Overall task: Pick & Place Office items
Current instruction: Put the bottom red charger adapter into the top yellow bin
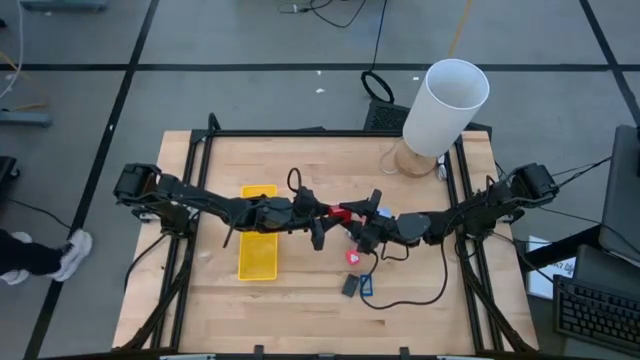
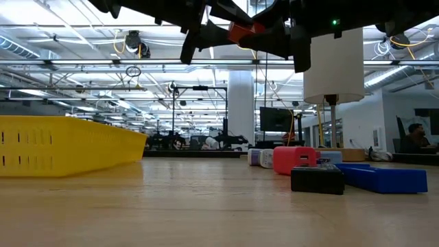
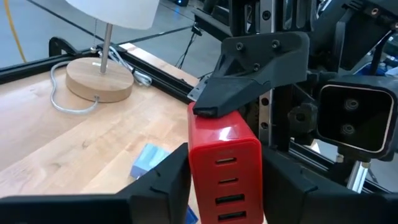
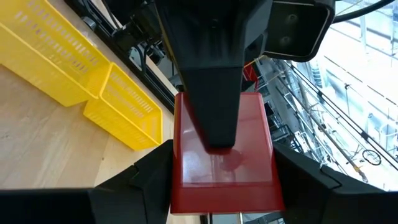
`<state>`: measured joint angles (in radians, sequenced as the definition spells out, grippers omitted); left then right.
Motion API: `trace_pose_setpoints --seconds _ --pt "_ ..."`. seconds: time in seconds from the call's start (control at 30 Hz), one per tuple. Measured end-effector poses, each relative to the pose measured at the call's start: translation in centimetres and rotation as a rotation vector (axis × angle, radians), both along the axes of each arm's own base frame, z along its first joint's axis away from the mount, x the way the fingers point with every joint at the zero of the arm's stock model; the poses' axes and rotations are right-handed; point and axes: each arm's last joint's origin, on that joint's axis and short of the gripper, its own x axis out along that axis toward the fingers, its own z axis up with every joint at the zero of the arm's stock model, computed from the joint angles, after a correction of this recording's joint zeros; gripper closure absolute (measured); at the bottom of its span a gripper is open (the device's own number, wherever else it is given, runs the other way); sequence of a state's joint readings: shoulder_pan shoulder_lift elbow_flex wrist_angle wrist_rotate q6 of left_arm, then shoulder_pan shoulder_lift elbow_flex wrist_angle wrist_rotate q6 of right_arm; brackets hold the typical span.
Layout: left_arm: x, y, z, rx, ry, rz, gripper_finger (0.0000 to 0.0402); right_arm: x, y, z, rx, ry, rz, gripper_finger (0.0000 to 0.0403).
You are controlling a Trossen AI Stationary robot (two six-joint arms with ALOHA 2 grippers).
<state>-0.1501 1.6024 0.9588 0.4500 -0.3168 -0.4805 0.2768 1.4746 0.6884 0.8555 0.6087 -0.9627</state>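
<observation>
**Red charger gripped from both ends above the table**

While both arms are meeting over the table's middle, the left gripper is clamping the red charger between its fingers, and the right gripper is pinching the same block from the opposite end. Other small pieces are lying on the wood below, well to the right of the yellow tray.

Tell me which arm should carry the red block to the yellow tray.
Left, likely. Both the left gripper and right gripper grip the red block in mid-air, but the yellow tray lies on the left arm's side.
</observation>
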Motion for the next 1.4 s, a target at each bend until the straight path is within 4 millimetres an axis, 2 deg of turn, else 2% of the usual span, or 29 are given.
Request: trace_pose_setpoints --seconds 0.17,0.37,0.57,0.73,0.97,1.07,1.2,1.4 --pt "0.0 0.0 0.0 -0.008 -0.003 0.003 0.0268 0.0 0.0 0.0 -0.007 0.003 -0.001 0.0190" --pt "0.0 0.2 0.0 -0.009 -0.005 0.004 0.0265 0.0 0.0 0.0 0.010 -0.002 0.002 0.0179" --pt "0.1 0.5 0.0 0.015 -0.005 0.010 0.0279 -0.1 0.0 0.2 0.175 -0.066 0.003 0.0156" --pt "-0.6 1.0 1.2 0.060 -0.006 0.009 0.0281 -0.4 -0.1 1.0 0.299 -0.126 0.009 0.0144" --pt "-3.8 1.6 3.9 0.137 0.071 0.104 0.0282 -2.2 -0.6 2.8 0.453 -0.138 0.001 0.0131" --pt "-5.3 0.9 4.4 0.150 0.104 0.098 0.0282 -3.3 -0.9 3.7 0.510 -0.139 -0.005 0.0132" --pt "-7.5 -0.3 4.2 0.161 0.099 0.134 0.0282 -4.9 -1.4 3.9 0.548 -0.157 -0.003 0.0135" --pt "-10.8 -1.3 1.9 0.115 0.089 0.198 0.0282 -7.0 -2.0 3.7 0.586 -0.221 0.012 0.0135"
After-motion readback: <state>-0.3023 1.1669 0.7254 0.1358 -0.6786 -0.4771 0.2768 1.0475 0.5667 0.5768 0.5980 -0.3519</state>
